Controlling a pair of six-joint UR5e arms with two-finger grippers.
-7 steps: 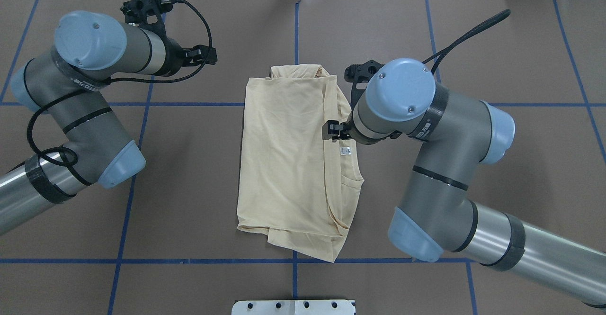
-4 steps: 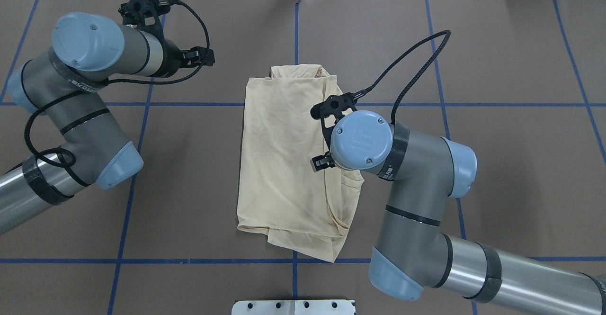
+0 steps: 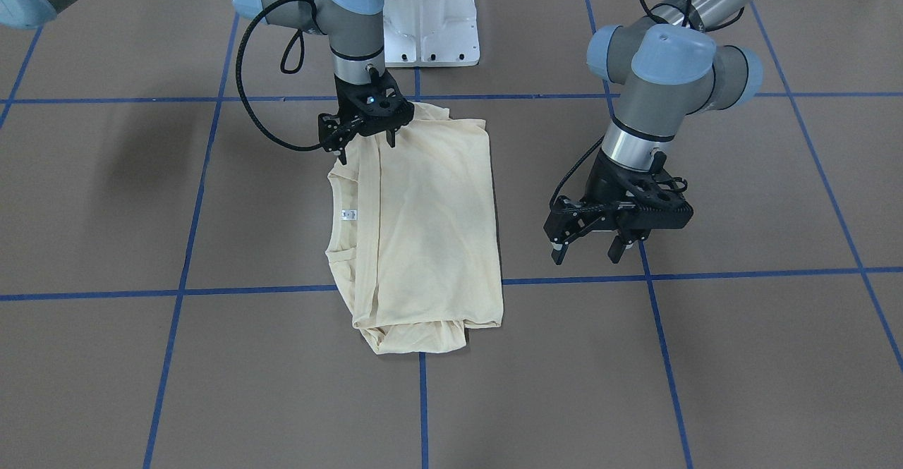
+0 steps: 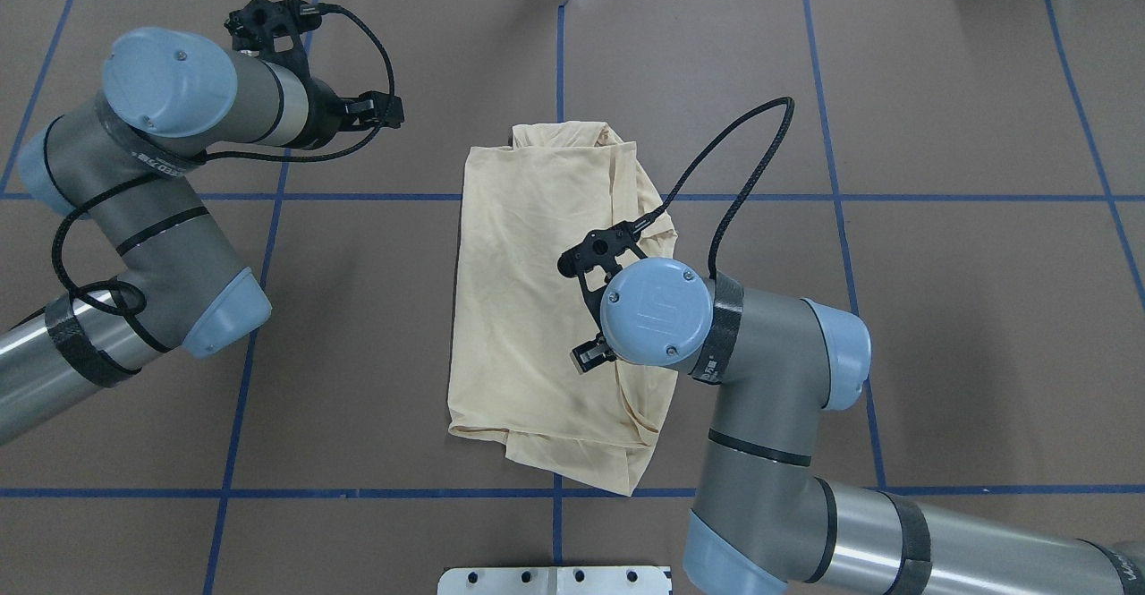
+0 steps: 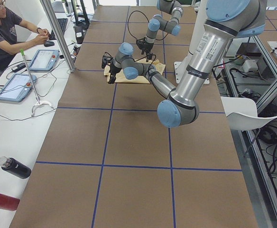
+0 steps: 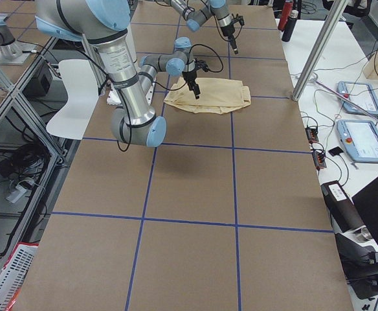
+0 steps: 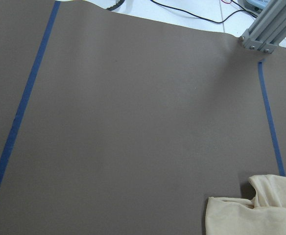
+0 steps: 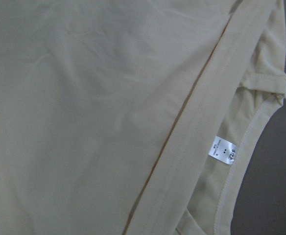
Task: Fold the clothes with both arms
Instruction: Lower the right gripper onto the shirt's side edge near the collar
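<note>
Half done, I judge: facing the robot, the shirt [image 3: 423, 222] lies mid-table as a narrow, plain-side-up panel. The right gripper [image 3: 367, 150] is spread wide over its robot-side end, the left gripper [image 3: 585, 256] spread well aside, both empty. Overhead, one corner is rumpled. Right wrist: neck tag [image 8: 224, 154] exposed; a crosswise fold is left.

Even, diffuse light from above keeps the brown tabletop [image 3: 705, 356] moderately bright, with soft, faint shadows [image 3: 134, 151] blurred at their edges. The fixed views are sharp. In the right wrist view the cream shirt [image 8: 84, 122] is slightly soft and its neck tag [image 8: 224, 155] print unreadable. The left wrist view's white strip [image 7: 216, 7] along the top is overexposed
</note>
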